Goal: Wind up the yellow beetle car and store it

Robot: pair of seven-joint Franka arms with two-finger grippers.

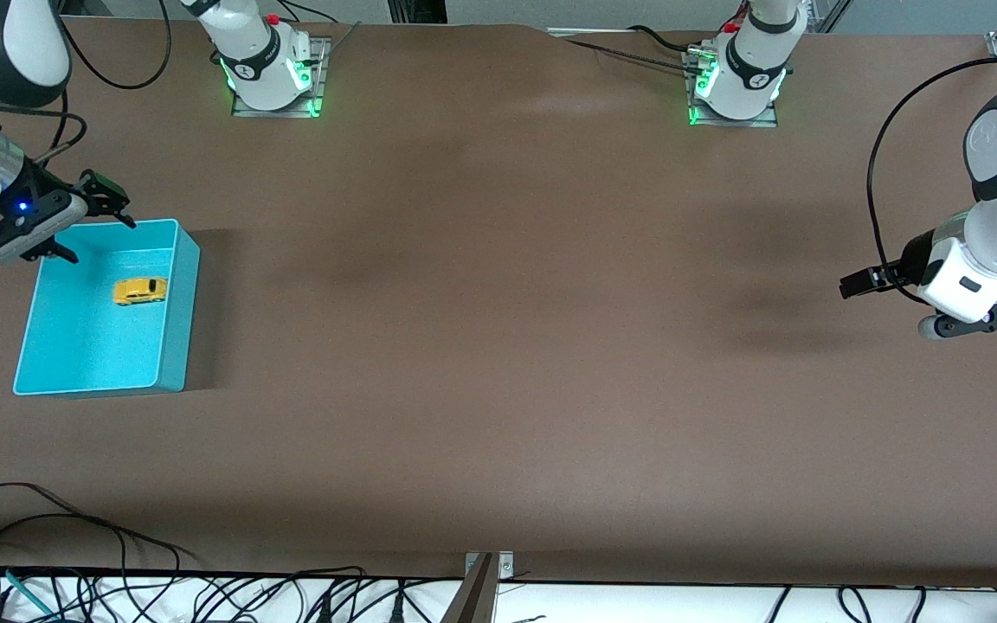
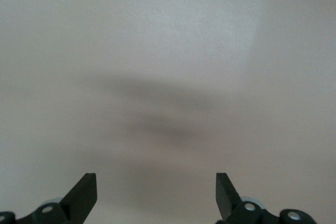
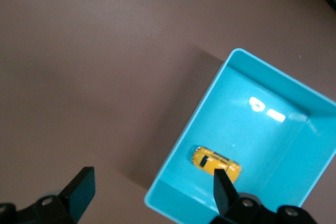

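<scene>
The yellow beetle car (image 1: 139,291) lies on the floor of the turquoise bin (image 1: 185,303), at the right arm's end of the table. It also shows in the right wrist view (image 3: 212,162), inside the bin (image 3: 210,109) near one wall. My right gripper (image 1: 113,203) is open and empty, up in the air over the bin's rim; in its wrist view (image 3: 152,177) a bin corner sits between its fingers. My left gripper (image 1: 853,284) is open and empty, waiting above bare table at the left arm's end; its wrist view (image 2: 156,182) shows only tabletop.
The brown table (image 1: 498,346) carries nothing else. The two arm bases (image 1: 269,69) (image 1: 736,82) stand along the edge farthest from the front camera. Loose cables (image 1: 118,588) lie past the table's nearest edge.
</scene>
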